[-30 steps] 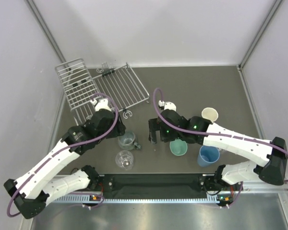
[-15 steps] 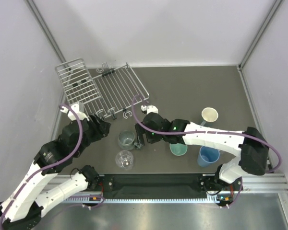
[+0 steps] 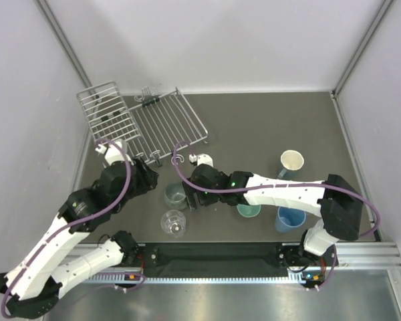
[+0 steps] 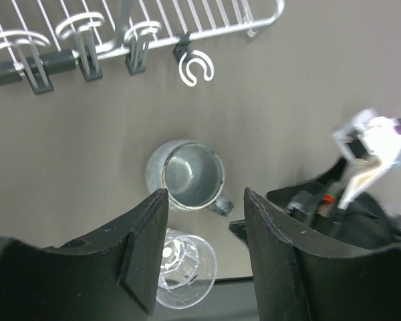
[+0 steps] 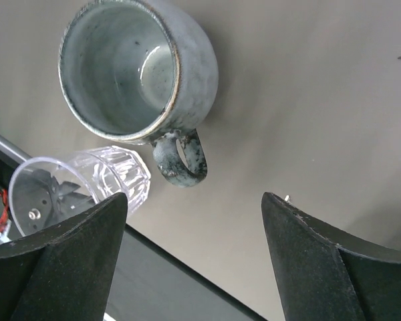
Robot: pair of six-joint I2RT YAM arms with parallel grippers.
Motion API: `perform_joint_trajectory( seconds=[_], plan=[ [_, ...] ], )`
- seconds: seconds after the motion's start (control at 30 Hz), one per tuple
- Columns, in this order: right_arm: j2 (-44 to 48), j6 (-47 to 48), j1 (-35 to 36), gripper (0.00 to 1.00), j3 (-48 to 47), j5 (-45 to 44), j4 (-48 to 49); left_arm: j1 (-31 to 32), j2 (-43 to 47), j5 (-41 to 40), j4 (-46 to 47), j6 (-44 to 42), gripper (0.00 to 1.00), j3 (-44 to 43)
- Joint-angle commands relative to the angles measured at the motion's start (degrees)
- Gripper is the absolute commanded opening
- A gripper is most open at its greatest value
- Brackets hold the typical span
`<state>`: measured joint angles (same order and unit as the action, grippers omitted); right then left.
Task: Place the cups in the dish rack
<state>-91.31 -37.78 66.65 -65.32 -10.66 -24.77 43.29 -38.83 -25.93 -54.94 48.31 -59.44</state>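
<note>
The right claw (image 5: 194, 200) stood wide open and empty, the grey-teal mug (image 5: 137, 67) just ahead of it; the left claw (image 4: 204, 197), partly open, held nothing.

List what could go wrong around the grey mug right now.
The left gripper and the right gripper both hang open over the same grey-teal mug, so the arms could collide. The clear glass stands right beside the mug's handle, and a descending finger might tip it. A grip on the thin handle alone may slip.
</note>
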Motion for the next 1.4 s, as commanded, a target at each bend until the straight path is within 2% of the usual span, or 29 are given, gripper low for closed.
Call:
perform_joint_trajectory(
  seconds=[0.0,0.17,0.33,0.47,0.53,0.7,1.0,1.2,1.33,1.37],
  plan=[
    [3.1,-1.7,0.7,0.82,-0.6,-2.7,2.9,0.2,-3.8,0.6,-0.1,-0.4,0.54,-0.1],
    [-0.2,4.1,0.5,0.81,-6.8,-2.2,2.2,0.1,-1.9,0.0,-0.2,0.3,0.53,0.3],
    [-6.9,8.5,-1.6,0.76,-16.0,-1.2,-3.6,0.1,3.0,-0.3,-1.0,1.2,0.51,0.6],
    [-9.4,10.8,-3.4,0.66,-17.9,1.4,-4.0,0.1,6.1,-0.9,-2.4,0.9,0.47,-0.2],
    [-11.2,12.1,-3.6,0.64,-19.2,2.5,-4.4,0.1,8.8,-0.8,-1.7,0.6,0.45,0.0],
    [-15.2,14.2,-3.6,0.61,-22.0,4.5,-6.1,0.1,13.9,-0.9,-0.1,0.5,0.41,1.3],
    [-21.0,14.8,-4.5,0.60,-25.0,3.5,-6.8,0.1,14.7,-1.3,-1.6,0.0,0.41,0.7],
    [-19.9,13.5,-4.9,0.61,-23.9,3.7,-6.0,0.1,14.2,-1.6,-1.1,-0.9,0.41,1.2],
    [-14.7,11.9,-4.8,0.76,-22.3,2.9,-6.0,0.1,9.6,-2.2,-1.1,1.6,0.42,3.2],
    [-13.6,11.2,-5.0,0.79,-22.0,2.2,-6.4,0.1,6.2,-1.8,-1.0,1.9,0.43,3.4]
  ],
)
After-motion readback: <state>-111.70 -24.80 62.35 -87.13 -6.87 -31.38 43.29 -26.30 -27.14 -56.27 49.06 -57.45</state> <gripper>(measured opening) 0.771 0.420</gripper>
